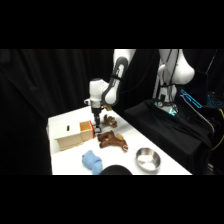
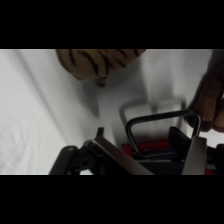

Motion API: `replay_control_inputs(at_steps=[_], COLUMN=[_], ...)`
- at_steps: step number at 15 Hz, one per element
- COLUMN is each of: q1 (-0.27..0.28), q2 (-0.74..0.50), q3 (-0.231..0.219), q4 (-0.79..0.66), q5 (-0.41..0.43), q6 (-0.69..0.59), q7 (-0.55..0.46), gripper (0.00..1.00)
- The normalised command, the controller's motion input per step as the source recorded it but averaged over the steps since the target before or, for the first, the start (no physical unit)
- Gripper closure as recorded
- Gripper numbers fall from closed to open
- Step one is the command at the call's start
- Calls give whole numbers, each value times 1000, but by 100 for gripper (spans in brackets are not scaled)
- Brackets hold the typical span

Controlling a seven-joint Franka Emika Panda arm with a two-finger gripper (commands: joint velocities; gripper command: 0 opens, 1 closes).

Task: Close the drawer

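The drawer (image 1: 86, 131) has a red-orange front and sits at the right end of a light tan wooden box (image 1: 69, 136) with a dark slot in its top. My gripper (image 1: 96, 126) hangs right at that front. In the wrist view the drawer's dark loop handle (image 2: 161, 125) stands between my two fingers, above a strip of the red front (image 2: 150, 148). The gripper (image 2: 157, 155) is open, one finger (image 2: 116, 156) left of the handle and the other on its right. I cannot tell whether a finger touches the handle.
A brown plush toy (image 1: 113, 140) lies just right of the drawer, and a striped plush (image 1: 109, 120) (image 2: 97, 62) lies behind it. A blue cloth (image 1: 91, 161) and a metal bowl (image 1: 148, 159) sit near the table's front edge, with a dark round object (image 1: 116, 171) between them.
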Motion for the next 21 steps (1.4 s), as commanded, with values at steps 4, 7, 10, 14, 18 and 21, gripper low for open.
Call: replay_control_inputs(at_steps=[4,7,10,14,18,21], q1=[-91,-101,-114,-103,-90,-106], q2=[125,124,100,116,85,36], q3=[60,75,108,114,103,97], q4=[232,190,92,59,36,6], q5=[-22,-21,-7,-11,-24,-31], q6=[3,-13,23,58,74,92], q7=[-68,-77,-105,-119,-116,-120], gripper=[0,0,0,0,0,0])
